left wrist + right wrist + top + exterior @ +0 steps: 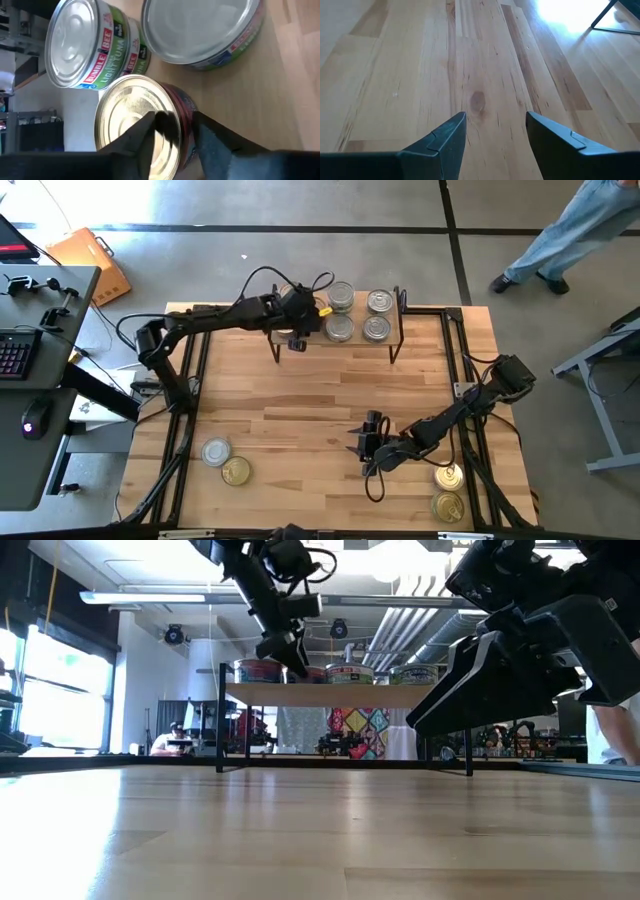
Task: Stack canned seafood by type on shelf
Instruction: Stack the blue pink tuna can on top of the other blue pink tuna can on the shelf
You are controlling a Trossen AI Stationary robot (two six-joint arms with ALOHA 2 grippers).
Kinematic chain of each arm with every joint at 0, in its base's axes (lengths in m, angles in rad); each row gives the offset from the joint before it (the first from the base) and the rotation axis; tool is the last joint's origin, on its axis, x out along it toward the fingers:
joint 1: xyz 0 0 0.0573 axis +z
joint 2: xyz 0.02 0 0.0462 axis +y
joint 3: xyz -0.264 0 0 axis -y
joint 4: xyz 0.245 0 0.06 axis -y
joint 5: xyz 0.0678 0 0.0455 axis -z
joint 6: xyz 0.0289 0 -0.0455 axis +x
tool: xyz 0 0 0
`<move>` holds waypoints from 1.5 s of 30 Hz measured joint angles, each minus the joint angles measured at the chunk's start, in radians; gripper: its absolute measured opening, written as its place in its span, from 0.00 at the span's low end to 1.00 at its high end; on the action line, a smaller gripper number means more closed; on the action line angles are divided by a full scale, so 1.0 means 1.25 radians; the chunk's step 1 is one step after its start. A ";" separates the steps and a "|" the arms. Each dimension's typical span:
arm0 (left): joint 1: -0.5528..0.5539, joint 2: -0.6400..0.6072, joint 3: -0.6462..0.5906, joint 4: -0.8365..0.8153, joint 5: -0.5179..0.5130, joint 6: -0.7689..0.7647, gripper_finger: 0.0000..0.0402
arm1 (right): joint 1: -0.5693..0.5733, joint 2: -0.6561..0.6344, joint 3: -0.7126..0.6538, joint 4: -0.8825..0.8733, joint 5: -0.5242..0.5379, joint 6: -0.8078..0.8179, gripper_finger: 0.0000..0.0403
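Observation:
The shelf (358, 343) stands at the table's far side and carries several silver-lidded cans (341, 296). My left gripper (175, 122) hovers over the shelf's left part (312, 310). It is open, slanting down over a gold-lidded can with a red label (130, 107) that stands upright on the shelf top beside a stack of two silver tuna cans (75, 45). My right gripper (358, 442) waits open, low over the bare tabletop near the right (495, 122). A silver can (216, 451) and gold cans (236, 471) stand on the table. My left gripper has one finger (142, 142) over the gold lid and the other (212, 145) outside the can's red wall (187, 112), astride the rim. I cannot tell whether either finger touches the can. The can stands upright on the shelf top.
Two more gold cans (449, 477) stand near the table's right front corner, in front of my right arm. Black rails frame the table's left and right edges. A person's legs (560, 240) show on the floor beyond the far right corner. A desk with a keyboard (15, 350) stands at the left.

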 joint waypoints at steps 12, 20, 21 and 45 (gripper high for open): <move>-0.007 -0.003 0.000 0.000 -0.005 0.006 0.01 | 0.000 0.000 0.000 0.000 0.000 0.000 0.49; -0.027 -0.003 -0.001 -0.003 -0.038 0.018 0.00 | 0.000 0.000 0.000 0.000 0.000 0.000 0.49; -0.029 -0.005 -0.001 -0.003 -0.041 0.018 0.00 | 0.000 0.000 0.000 0.000 0.000 0.000 0.49; -0.080 -0.057 -0.004 -0.011 -0.082 0.023 0.00 | 0.000 0.000 0.000 -0.003 0.003 -0.001 0.49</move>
